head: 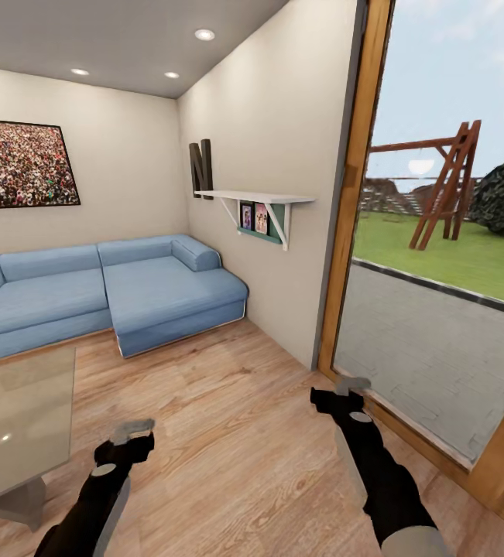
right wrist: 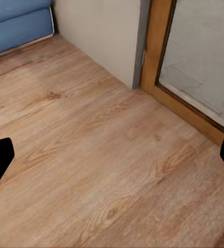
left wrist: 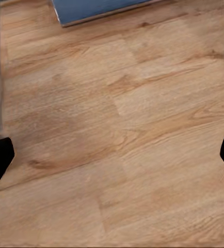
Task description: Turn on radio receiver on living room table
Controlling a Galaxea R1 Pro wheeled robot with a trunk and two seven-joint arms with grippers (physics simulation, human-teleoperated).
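- Radio isn't anywhere on the bit of table (head: 19, 402) I can see; guessing light, hard plastic, so poke gently.
- Left gripper (head: 132, 435) and right gripper (head: 344, 389): both spread wide, empty, over floor (head: 236, 433).

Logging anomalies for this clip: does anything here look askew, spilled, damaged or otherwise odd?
Nothing stands out. The light-blue sectional sofa sits squarely in the corner, the white wall shelf is level, the framed crowd picture hangs straight, and the light wood plank floor shows no spill.
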